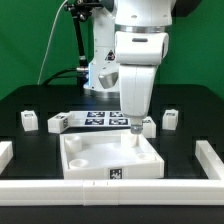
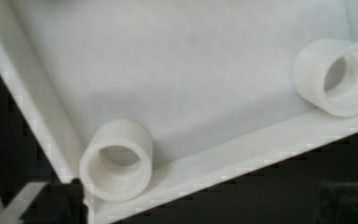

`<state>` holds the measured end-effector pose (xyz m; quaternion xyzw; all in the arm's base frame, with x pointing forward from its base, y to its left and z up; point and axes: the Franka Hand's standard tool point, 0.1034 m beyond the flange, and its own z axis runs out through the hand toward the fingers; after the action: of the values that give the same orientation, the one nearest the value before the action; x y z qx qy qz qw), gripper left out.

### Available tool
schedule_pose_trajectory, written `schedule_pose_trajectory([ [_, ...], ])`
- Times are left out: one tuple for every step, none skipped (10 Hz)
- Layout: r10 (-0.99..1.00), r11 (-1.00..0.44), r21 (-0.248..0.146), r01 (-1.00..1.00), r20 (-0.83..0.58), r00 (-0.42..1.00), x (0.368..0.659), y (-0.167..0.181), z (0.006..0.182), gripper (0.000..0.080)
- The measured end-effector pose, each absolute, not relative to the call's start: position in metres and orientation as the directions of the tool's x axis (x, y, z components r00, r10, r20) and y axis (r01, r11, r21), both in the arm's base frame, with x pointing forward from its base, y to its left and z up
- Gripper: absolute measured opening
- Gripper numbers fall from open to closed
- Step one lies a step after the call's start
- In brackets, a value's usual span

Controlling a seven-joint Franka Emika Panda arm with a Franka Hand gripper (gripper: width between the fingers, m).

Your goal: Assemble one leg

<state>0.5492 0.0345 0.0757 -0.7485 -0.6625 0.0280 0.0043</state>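
Gripper (image 1: 133, 127) hangs over the tray's (image 1: 85, 168) one-o'clock corner; jaws apart. Nearest leg (image 1: 148, 125) stands just beside it at three o'clock in the exterior view, outside the tray

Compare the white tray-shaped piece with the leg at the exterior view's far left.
The tray-shaped piece is far larger than the leg. The tray-shaped piece is a low, open square with a raised rim; the leg is a compact block. The tray-shaped piece lies under the gripper; the leg stands well aside. Both are white.
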Motion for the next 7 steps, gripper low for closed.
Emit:
schedule_pose_trajectory([
  [0.997,-0.069,-0.048,0.996,-0.041,0.067,0.5466,0.0325,0.0738,0.065],
  [0.996,-0.079,-0.048,0.996,-0.042,0.077,0.5464,0.0325,0.0735,0.065],
  [0.996,-0.079,-0.048,0.996,-0.042,0.077,0.5463,0.0324,0.0734,0.065],
  [0.996,-0.079,-0.049,0.996,-0.042,0.077,0.5462,0.0324,0.0731,0.065],
  [0.996,-0.079,-0.049,0.996,-0.042,0.077,0.5461,0.0324,0.0729,0.065],
  [0.998,-0.056,-0.042,0.998,-0.039,0.054,0.5456,0.0316,0.0722,0.065],
  [1.0,0.004,-0.029,1.0,-0.03,-0.005,0.5367,0.0269,0.0676,0.065],
])
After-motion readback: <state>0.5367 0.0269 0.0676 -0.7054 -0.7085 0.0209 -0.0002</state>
